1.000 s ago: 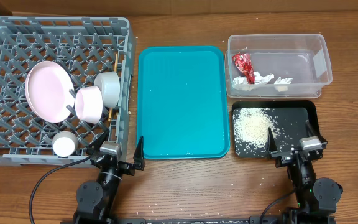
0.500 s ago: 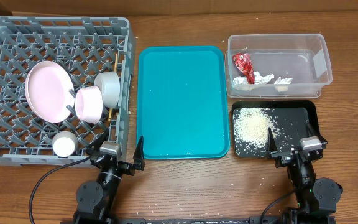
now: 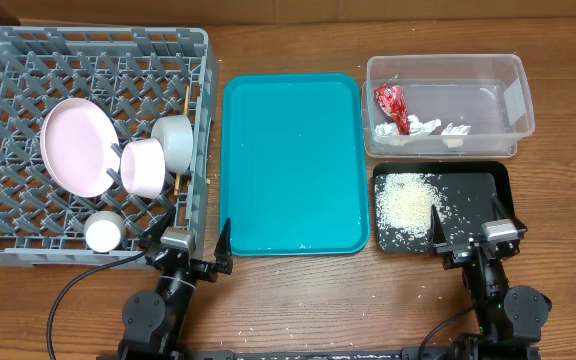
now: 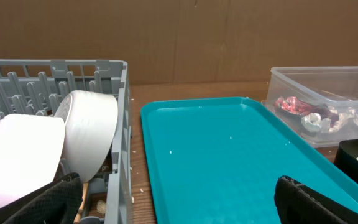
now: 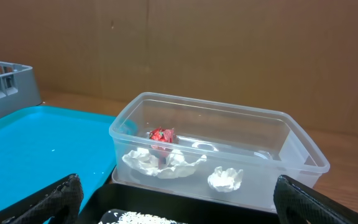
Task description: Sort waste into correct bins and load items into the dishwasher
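Both arms sit folded low at the near edge of the overhead view, wrists level and pointing toward the far side. Black two-finger left gripper (image 3: 188, 243): fingers (image 4: 55, 199) spread wide, holding nothing, dark tips showing at the lower corners of the left wrist view. Black two-finger right gripper (image 3: 471, 232): same pose, fingers (image 5: 303, 199) spread wide, holding nothing.

Chopsticks (image 3: 186, 98), seemingly, in rack (image 3: 8, 45) beside bowl (image 3: 174, 142)
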